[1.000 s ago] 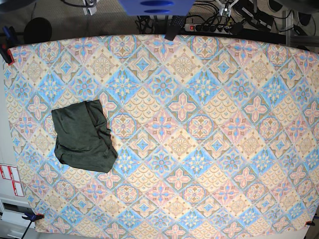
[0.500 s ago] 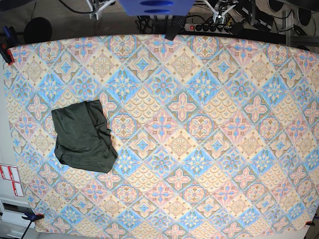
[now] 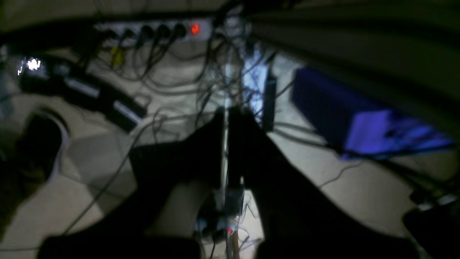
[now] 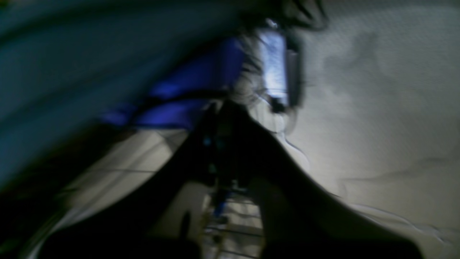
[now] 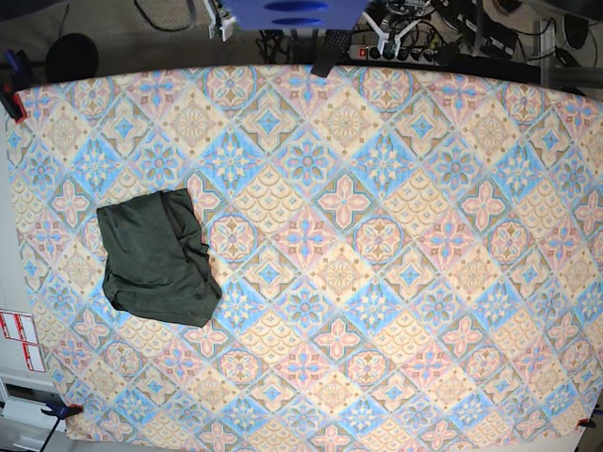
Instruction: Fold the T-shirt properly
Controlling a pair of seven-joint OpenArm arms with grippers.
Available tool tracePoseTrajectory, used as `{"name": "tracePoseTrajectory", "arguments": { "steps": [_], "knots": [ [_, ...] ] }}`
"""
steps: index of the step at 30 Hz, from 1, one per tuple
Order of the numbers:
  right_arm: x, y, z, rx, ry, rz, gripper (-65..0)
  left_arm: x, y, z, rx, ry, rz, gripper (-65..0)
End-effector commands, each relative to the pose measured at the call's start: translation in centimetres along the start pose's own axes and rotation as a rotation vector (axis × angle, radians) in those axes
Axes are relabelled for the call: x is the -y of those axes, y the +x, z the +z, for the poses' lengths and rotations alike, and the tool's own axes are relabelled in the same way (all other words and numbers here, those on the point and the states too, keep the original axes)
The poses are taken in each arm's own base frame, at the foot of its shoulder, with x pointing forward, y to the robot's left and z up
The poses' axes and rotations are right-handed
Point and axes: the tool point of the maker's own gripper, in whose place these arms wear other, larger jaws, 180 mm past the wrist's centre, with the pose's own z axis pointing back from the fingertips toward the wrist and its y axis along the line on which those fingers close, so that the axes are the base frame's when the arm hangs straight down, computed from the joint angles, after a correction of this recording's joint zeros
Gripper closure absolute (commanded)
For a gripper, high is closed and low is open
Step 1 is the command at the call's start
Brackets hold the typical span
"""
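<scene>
The T-shirt [image 5: 155,256] lies folded into a compact dark olive-green bundle on the left part of the patterned table, with no gripper near it. Both arms are drawn back behind the table's far edge. In the left wrist view my left gripper [image 3: 225,112] is a dark silhouette with its fingers together, empty, hanging over a floor of cables. The right wrist view is blurred, and in it my right gripper [image 4: 221,108] is shut too, holding nothing. Neither wrist view shows the shirt.
The patterned tablecloth [image 5: 396,282] covers the whole table. Behind the far edge lie a power strip [image 3: 151,30], tangled cables and a blue block [image 5: 294,11]. Clamps [image 5: 11,99] hold the cloth at the left corners.
Small parts of both arms at the table's far edge have shifted inward toward the middle. The shirt has not moved.
</scene>
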Motion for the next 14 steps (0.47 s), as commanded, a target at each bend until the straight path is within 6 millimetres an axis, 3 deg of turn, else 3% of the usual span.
{"name": "tracePoseTrajectory", "arguments": {
  "steps": [1,7,14],
  "knots": [
    [0.1,0.0,0.1,0.009,0.005,-0.003,0.0,0.3,-0.3,0.1,0.002,-0.002,0.004,0.0],
    [0.6,0.2,0.2,0.012,-0.002,-0.003,0.0,0.8,-0.3,0.0,0.004,-0.008,0.017,0.0],
    [4.0,1.1,1.1,0.021,-0.055,0.014,0.0,0.9,-0.3,0.0,0.005,-0.008,0.022,0.0]
  ]
}}
